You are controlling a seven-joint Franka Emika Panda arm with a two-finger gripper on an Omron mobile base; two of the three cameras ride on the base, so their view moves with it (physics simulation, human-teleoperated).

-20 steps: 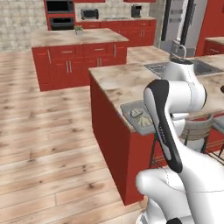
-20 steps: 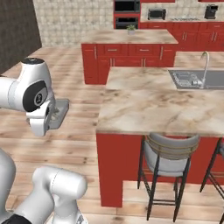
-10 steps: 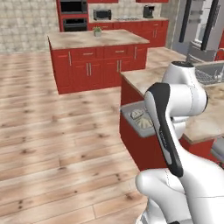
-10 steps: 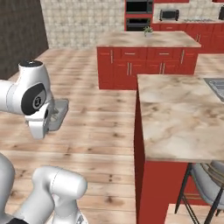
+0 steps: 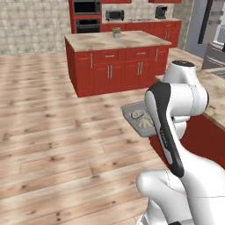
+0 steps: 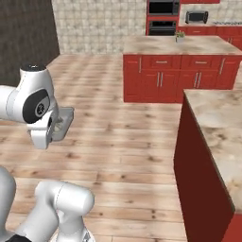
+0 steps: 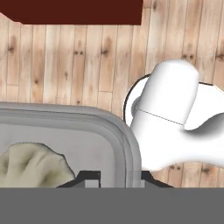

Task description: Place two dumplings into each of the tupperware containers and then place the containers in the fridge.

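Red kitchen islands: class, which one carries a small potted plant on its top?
The far island, standing apart across the wood floor before the ovens, has the potted plant. The near island beside the robot shows only bare marble.

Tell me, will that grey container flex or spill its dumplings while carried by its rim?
The container looks like thin plastic held at one edge, so it may sag slightly. Its shallow walls mean the dumplings could slide if it tilts. It looks level now, the jaws shut on its rim.
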